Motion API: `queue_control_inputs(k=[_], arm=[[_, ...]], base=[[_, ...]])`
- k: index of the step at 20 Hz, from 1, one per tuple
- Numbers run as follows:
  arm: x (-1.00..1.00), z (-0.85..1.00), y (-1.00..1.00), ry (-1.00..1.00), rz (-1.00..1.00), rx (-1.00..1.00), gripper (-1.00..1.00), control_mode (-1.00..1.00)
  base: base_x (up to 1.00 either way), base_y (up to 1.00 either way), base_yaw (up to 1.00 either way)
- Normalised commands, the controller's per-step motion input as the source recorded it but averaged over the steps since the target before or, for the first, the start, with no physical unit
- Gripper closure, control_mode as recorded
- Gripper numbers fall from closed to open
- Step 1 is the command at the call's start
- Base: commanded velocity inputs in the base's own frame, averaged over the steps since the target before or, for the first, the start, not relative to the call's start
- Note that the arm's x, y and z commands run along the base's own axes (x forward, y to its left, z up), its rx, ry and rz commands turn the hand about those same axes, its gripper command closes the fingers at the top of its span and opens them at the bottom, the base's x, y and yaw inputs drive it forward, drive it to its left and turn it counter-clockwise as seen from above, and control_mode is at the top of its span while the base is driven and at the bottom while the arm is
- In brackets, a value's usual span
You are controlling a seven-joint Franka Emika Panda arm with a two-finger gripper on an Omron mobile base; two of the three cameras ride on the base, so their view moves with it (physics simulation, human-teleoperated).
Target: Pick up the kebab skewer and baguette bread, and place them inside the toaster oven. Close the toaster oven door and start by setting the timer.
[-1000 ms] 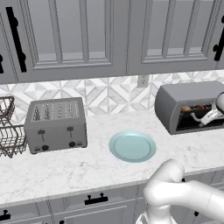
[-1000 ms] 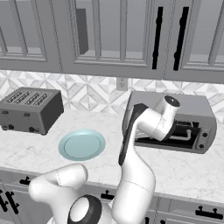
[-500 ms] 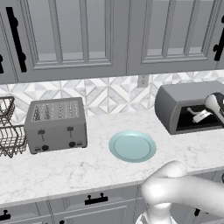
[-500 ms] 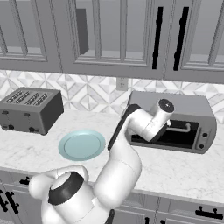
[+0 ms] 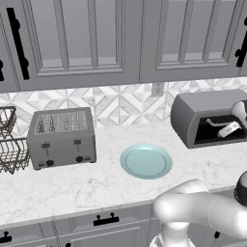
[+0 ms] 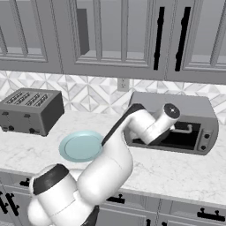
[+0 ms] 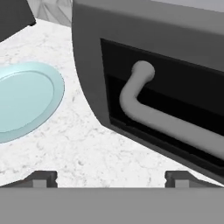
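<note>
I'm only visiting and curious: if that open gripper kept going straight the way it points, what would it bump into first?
Probably the toaster oven door. The gripper, jaws wide apart and empty, faces the door's black glass and grey bar handle close ahead. Whether the handle or the glass comes first is hard to judge.

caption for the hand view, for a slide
Open gripper facing the toaster oven's dark door and bar handle, empty teal plate alongside.

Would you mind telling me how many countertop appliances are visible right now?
2. The slot toaster stands on the counter to the left of the teal plate; the toaster oven stands to the plate's right, against the backsplash. Others may sit outside the views.
</note>
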Motion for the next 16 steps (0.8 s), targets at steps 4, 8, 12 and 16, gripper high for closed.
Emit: queue_control_inputs(k=[4,8,12,16], arm=[[-0.68,0.16,-0.15,-0.21,0.00,0.00,-1.00,-1.00],[-0.55,0.14,-0.34,-0.19,0.00,0.00,-1.00,-1.00],[-0.29,0.04,-0.44,-0.16,0.00,0.00,-1.00,-1.00],[-0.01,0.00,-0.39,-0.17,0.00,0.00,-1.00,-1.00]], base=[[0.00,0.00,0.00],[0.00,0.00,0.00],[0.00,0.00,0.00],[0.00,0.00,0.00]])
